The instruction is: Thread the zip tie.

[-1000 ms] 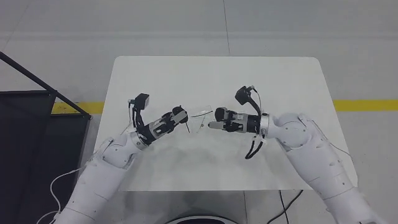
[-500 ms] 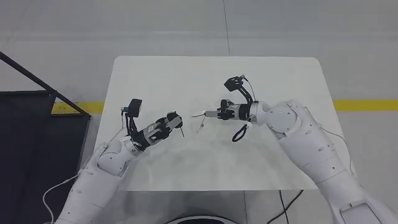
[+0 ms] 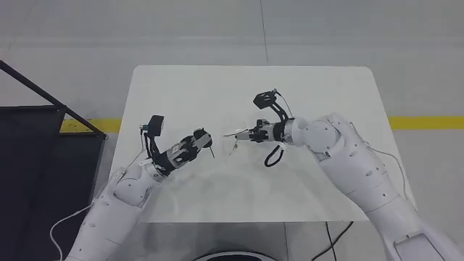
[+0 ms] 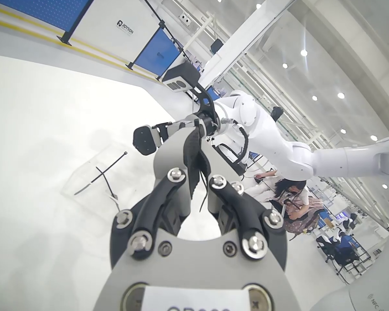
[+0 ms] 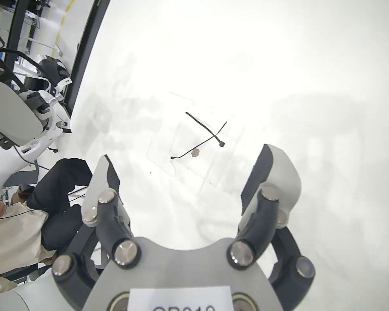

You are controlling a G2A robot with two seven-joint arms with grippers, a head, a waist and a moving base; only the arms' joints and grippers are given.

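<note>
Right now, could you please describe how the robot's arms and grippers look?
The left arm and right arm: white shells. The left gripper and right gripper: grey plates, silver screws, black linkages, black-padded fingers. A black cable loops at the right wrist.

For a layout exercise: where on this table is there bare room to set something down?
Crowded: the middle of the table, where the left claw holding a zip tie and the open right claw flank loose zip ties on a clear sheet. Bare: the strip from both claws to the far edge, and the patch from the sheet to the near edge.
</note>
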